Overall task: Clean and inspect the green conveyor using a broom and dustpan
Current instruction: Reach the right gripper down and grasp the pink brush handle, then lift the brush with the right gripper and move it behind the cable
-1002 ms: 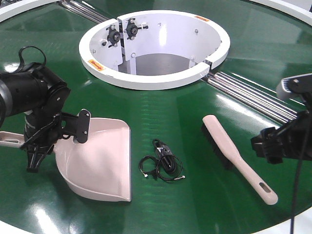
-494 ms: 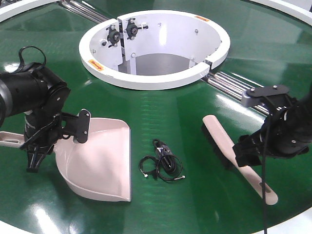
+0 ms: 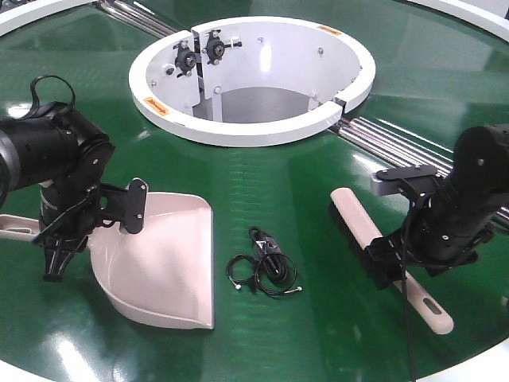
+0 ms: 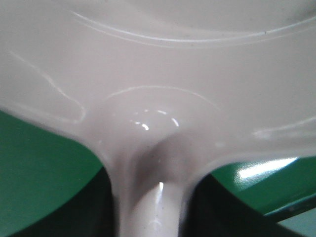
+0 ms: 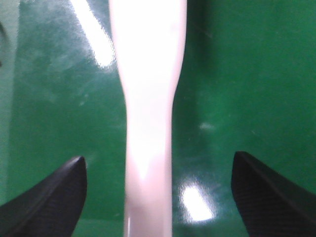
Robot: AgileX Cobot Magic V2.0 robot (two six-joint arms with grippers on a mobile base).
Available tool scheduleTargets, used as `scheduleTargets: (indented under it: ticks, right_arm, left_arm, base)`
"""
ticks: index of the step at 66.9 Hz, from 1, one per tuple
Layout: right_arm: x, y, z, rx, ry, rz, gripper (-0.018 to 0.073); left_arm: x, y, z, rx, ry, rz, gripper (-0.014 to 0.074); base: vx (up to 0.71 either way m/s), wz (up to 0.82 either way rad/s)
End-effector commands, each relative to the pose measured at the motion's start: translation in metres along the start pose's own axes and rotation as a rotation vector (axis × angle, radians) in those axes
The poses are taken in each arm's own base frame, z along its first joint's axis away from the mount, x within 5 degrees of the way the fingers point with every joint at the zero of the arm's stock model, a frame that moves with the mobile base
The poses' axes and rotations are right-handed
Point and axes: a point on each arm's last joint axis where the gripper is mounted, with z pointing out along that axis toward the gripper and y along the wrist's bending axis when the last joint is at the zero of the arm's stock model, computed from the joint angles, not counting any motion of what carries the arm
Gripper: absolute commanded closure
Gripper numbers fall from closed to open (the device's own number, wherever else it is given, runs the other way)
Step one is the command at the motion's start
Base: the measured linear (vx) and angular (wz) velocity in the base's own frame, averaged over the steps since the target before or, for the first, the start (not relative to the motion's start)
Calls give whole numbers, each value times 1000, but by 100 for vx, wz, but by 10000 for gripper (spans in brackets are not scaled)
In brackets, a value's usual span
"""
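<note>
You count one green conveyor [image 3: 262, 183] under both arms. One dustpan [image 3: 167, 255] sits at the left gripper [image 3: 57, 259], and one broom [image 3: 358, 219] lies directly beneath the right gripper [image 5: 158, 195], its handle between that gripper's two spread fingers [image 5: 54, 197]. Between the two grippers lies one tangle of black cable [image 3: 266, 270] (a single bundle, as far as the front view shows). Beyond them is one white hub ring [image 3: 238, 131] with two black knobs [image 3: 185, 56]. Two runs of silver rollers [image 3: 398, 151] show, one beyond each gripper.
</note>
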Motion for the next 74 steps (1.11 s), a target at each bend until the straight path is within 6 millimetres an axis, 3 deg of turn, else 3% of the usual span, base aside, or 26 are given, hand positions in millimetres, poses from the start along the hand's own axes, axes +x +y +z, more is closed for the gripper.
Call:
scheduleTargets:
  ticks: [1, 27, 47, 54, 69, 74]
  right_arm:
    - [-8, 1, -11, 2, -35, -12, -22]
    - [-14, -2, 16, 13, 58, 0, 2]
    - [-16, -4, 25, 27, 81, -8, 118]
    - [-16, -4, 25, 30, 76, -10, 216]
    - [-16, -3, 22, 23, 65, -19, 559]
    - [-16, -2, 18, 15, 48, -16, 573]
  left_arm:
    - [7, 3, -22, -70, -15, -26, 603]
    - [7, 3, -22, -70, -15, -26, 603]
    - [7, 3, -22, -70, -15, -26, 603]
    - [7, 3, -22, -70, -15, -26, 603]
    - [7, 3, -22, -70, -15, -26, 603]
    - [7, 3, -22, -70, -15, -26, 603]
  base:
    - [0, 0]
    - [0, 0]
    - [0, 0]
    - [0, 0]
    - [0, 0]
    - [0, 0]
